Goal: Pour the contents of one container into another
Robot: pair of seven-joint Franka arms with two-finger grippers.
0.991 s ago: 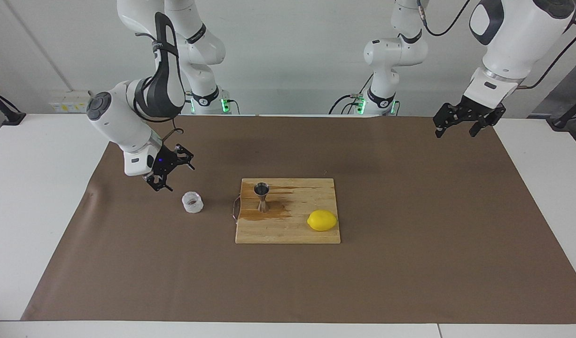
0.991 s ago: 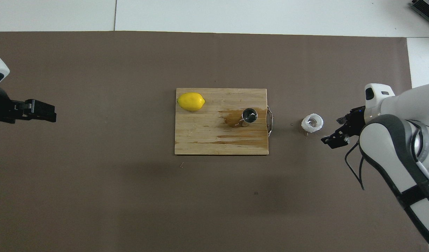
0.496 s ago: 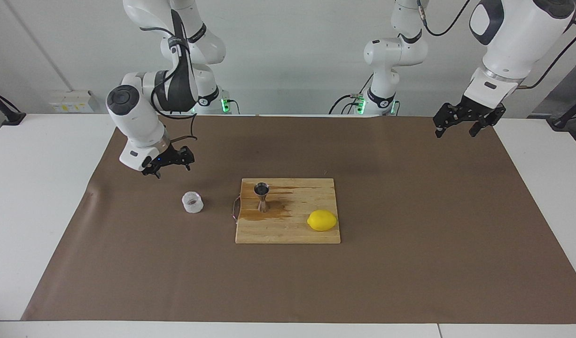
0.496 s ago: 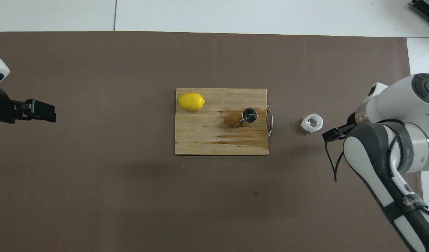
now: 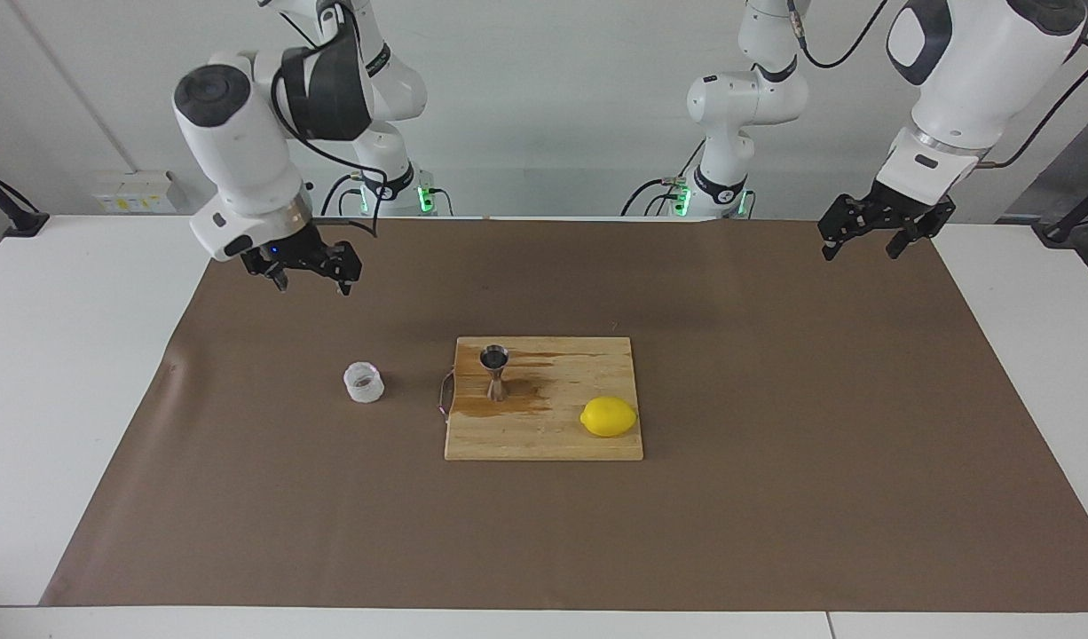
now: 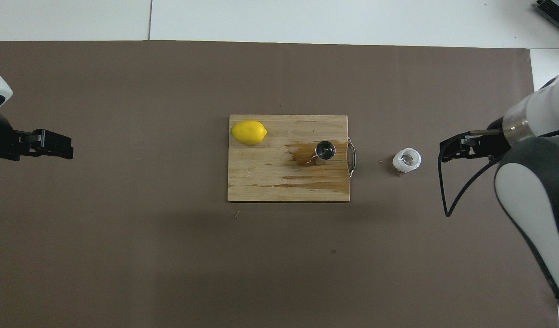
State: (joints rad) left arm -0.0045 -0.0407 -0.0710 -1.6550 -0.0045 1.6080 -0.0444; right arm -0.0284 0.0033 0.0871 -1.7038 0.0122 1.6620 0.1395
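Observation:
The small translucent ribbed plastic cup (image 5: 364, 382) (image 6: 407, 160) stands upright on the brown mat, beside the board toward the right arm's end. The steel hourglass jigger (image 5: 496, 373) (image 6: 325, 150) stands upright on the wooden cutting board (image 5: 562, 439) (image 6: 270, 180), in a wet brown stain. My right gripper (image 5: 313, 286) (image 6: 448, 152) hangs open and empty, high over the mat, well apart from the cup. My left gripper (image 5: 861, 253) (image 6: 65, 148) waits open and empty over the mat's edge at the left arm's end.
A yellow lemon (image 5: 608, 416) (image 6: 248, 132) lies on the board's corner toward the left arm's end. A metal handle (image 6: 351, 157) sticks out of the board toward the cup. The brown mat (image 5: 775, 497) covers most of the white table.
My right gripper has risen and drawn back from beside the cup, turning to point downward. The cup, jigger, lemon and left arm have not moved.

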